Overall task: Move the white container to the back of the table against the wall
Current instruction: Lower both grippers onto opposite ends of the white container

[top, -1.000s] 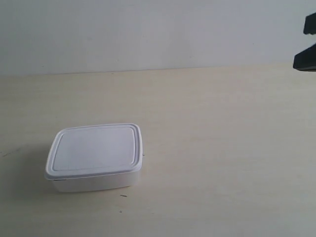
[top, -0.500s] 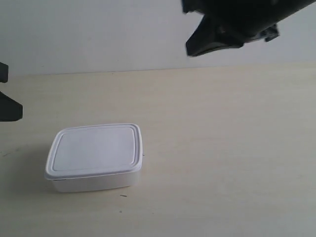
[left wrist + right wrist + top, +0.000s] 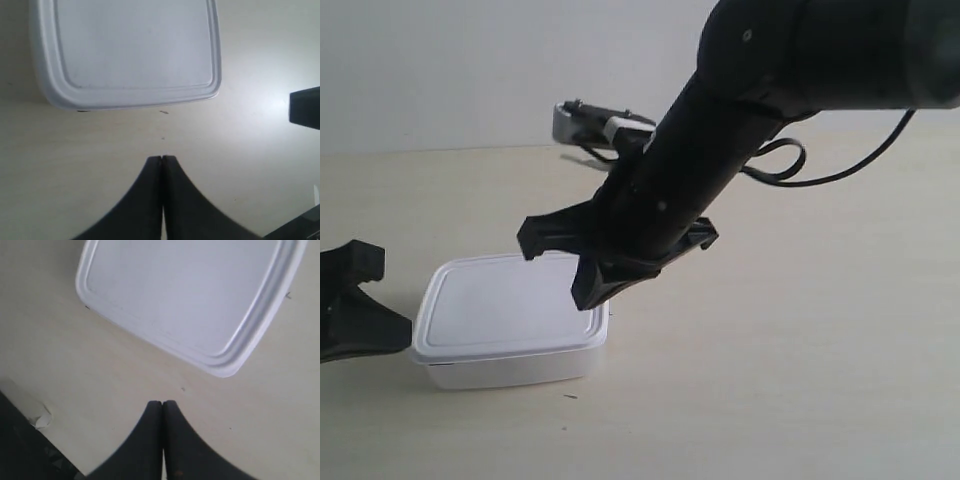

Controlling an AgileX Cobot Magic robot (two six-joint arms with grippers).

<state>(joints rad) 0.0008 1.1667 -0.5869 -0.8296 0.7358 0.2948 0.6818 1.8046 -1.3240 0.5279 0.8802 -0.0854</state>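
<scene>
The white container (image 3: 510,305) sits lidded on the table (image 3: 800,350), well in front of the wall (image 3: 470,70). The arm at the exterior view's right (image 3: 660,210) reaches down over the container's right end, its black gripper head hanging just above the lid. At the exterior view's left, the other arm's gripper (image 3: 360,310) is beside the container's left end. In the left wrist view my left gripper (image 3: 161,158) is shut and empty, a short gap from the container (image 3: 135,45). My right gripper (image 3: 163,403) is also shut and empty, just short of the container (image 3: 195,290).
A black cable (image 3: 840,170) loops behind the big arm. A silver-white camera block (image 3: 590,125) sits on its wrist. The left wrist view shows a black piece of the other arm (image 3: 305,107) at the frame edge. A table edge with dark beyond (image 3: 20,440) shows in the right wrist view.
The arm at the exterior view's right has swung down from the upper right to over the container. The other gripper has moved in toward the container's left end. The container has not moved.
</scene>
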